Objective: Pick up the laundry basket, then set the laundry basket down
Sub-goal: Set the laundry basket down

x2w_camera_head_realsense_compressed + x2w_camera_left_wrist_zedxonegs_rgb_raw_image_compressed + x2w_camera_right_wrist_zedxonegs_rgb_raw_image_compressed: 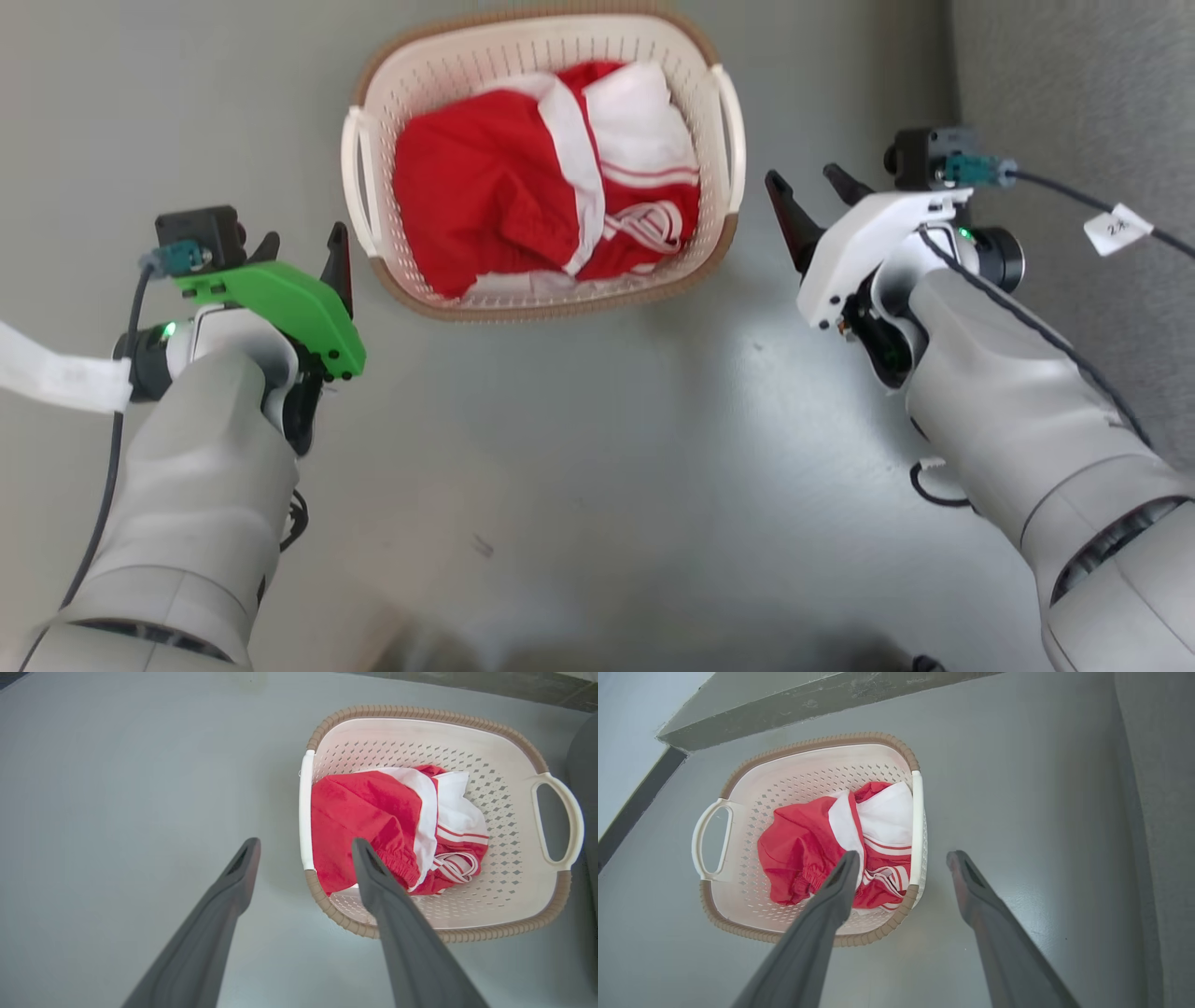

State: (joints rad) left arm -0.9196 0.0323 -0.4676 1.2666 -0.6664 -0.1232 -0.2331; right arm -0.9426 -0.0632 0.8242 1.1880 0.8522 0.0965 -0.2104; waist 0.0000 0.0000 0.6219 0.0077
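Laundry basket (pixel 551 37) sits at twelve o'clock on the grey floor (pixel 597 448), with red-and-white clothing (pixel 485 187) inside, possibly a tracksuit. Left gripper (pixel 303 241) hovers at its eight o'clock and right gripper (pixel 803 177) at three, both spread wide, empty and off the handles.

The laundry basket (pixel 439 70) is cream-white plastic, smooth and faintly glossy, its walls pierced with small holes. Its brown rim (pixel 420 713) is moulded plastic with a ribbed, woven look, and its loop handle (pixel 578 821) is plain smooth white plastic. Inside lies a red and white garment (pixel 476 187) of soft matt cloth, crumpled. The grey floor (pixel 607 448) is smooth with a dull sheen. The left claw (pixel 304 238) has matt dark fingers (pixel 224 896) and a green plastic cover (pixel 289 299); the right claw (pixel 803 175) has a white plastic cover (pixel 868 229).
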